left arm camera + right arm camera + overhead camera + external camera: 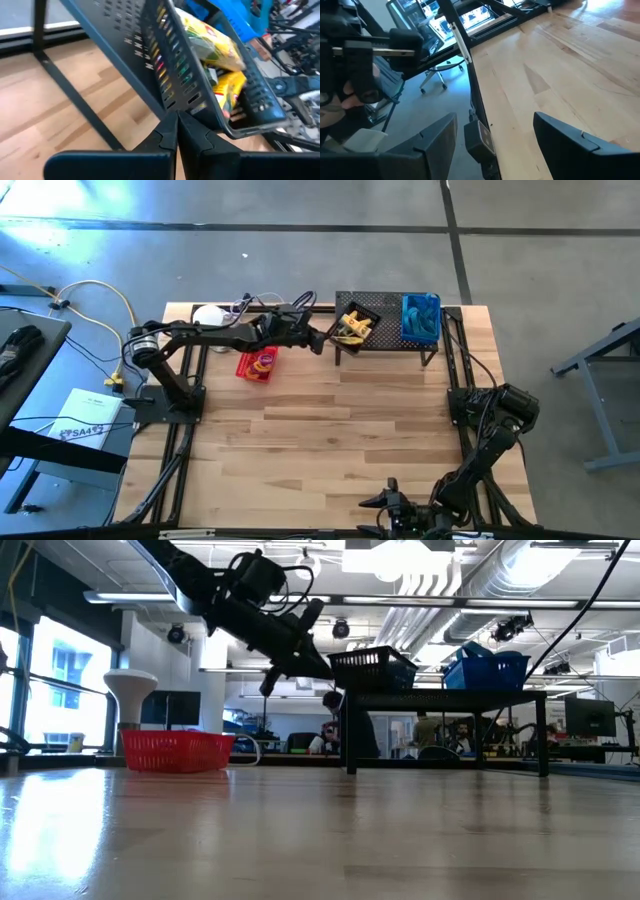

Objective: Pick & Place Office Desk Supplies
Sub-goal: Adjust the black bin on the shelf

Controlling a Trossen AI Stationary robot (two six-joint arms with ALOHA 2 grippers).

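Note:
A black basket [357,323] holding yellow-and-black office supplies [220,45] sits on top of the black wire-mesh shelf [392,302] at the table's far side. Beside it on the shelf is a blue basket [420,317]. A red basket [257,363] rests on the table left of the shelf, with small coloured items inside. My left gripper [177,122] is shut with nothing showing between its fingers, and reaches level to the black basket's left lower wall [200,85]. My right gripper [495,117] waits open near the table's near edge [385,502]. My left gripper's shut fingertips [170,125] stand right at the black basket's left lower wall, coming almost level from the table's left. Whether they touch the wall or the shelf edge, I cannot tell.
A white round object [207,315] with cables stands at the far left corner, behind the red basket [177,750]. The shelf's legs [350,735] stand on the table below the left gripper [325,665]. Bare wood stretches across the middle and near part of the table [330,440].

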